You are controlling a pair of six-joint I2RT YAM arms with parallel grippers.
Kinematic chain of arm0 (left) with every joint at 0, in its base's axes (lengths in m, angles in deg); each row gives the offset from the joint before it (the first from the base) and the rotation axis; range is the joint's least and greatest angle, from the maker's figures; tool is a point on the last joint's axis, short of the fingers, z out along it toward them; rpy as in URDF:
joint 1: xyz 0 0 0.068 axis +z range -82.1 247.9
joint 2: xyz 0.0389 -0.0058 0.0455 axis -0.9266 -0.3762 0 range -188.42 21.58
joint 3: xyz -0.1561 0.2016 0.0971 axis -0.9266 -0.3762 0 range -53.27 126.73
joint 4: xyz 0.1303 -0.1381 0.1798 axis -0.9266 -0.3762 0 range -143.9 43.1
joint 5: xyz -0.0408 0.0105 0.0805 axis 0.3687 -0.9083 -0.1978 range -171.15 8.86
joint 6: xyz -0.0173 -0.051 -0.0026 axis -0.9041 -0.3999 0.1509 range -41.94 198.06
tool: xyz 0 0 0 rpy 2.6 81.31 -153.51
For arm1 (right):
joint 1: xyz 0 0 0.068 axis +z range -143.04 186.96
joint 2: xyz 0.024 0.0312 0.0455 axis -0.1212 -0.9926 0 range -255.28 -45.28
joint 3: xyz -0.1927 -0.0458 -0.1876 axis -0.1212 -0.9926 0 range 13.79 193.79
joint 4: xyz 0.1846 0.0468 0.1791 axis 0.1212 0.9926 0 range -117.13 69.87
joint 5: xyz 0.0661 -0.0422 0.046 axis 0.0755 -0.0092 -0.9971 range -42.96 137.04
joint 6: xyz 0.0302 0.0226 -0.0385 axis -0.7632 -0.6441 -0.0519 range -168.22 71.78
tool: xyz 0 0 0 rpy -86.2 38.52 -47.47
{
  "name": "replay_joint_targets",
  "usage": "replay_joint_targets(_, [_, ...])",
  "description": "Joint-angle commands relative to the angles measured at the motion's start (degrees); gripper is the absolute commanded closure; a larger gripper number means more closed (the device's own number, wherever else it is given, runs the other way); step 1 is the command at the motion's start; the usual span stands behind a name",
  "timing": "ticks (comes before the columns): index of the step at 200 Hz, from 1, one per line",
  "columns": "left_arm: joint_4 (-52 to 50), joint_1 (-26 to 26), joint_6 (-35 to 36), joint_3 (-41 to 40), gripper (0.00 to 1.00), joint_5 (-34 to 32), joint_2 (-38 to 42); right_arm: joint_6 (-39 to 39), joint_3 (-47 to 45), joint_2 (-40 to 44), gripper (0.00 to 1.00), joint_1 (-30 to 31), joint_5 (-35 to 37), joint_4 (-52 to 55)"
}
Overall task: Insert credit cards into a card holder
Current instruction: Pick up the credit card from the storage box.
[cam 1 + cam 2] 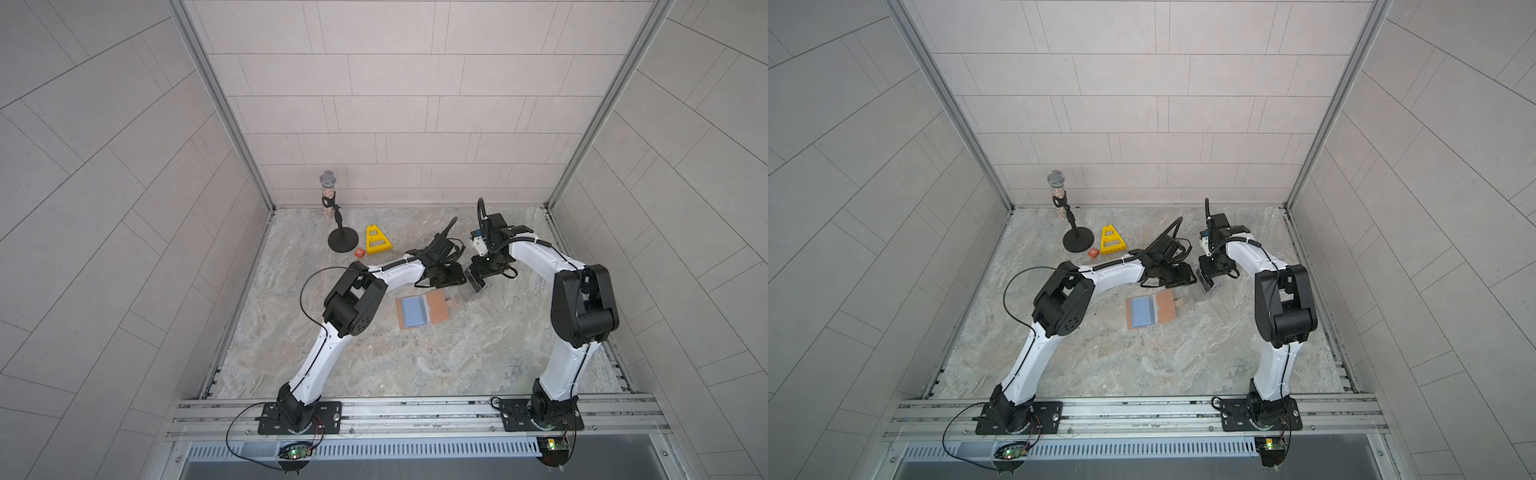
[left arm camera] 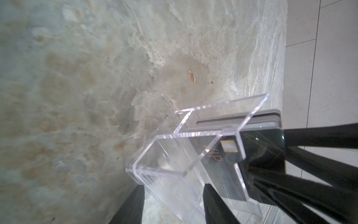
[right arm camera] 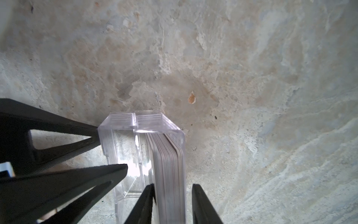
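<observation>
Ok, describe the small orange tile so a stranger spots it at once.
On the marble tabletop, look toward the back wall for the black microphone stand with a round base. In front of that base, beside the yellow plastic trapezoid frame, lies the small orange square tile: the only orange thing, smaller than both neighbours.

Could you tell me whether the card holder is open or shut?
Open: the card holder lies spread flat, a light blue card on one half.

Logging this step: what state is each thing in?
Tan-pink leather card holder: open flat, light blue card on one half.
Clear plastic stand: holds stack of cards, other compartment empty.
Left gripper: jaws astride stand, grip unclear.
Right gripper: open around stack.
</observation>
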Motion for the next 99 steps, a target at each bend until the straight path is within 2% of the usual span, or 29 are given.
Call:
replay_joint_targets(1, [-8.0, 0.7, 0.8, -2.7, 0.47, -2.9, -0.3, 0.4, 1.1, 2.1, 0.67, -0.5, 4.0, 2.1])
replay_joint_targets(99, [-7.9, 1.0, 0.8, -3.2, 0.47, -2.9, 0.0, 0.3, 1.7, 3.7, 0.69, -0.4, 4.6, 3.3])
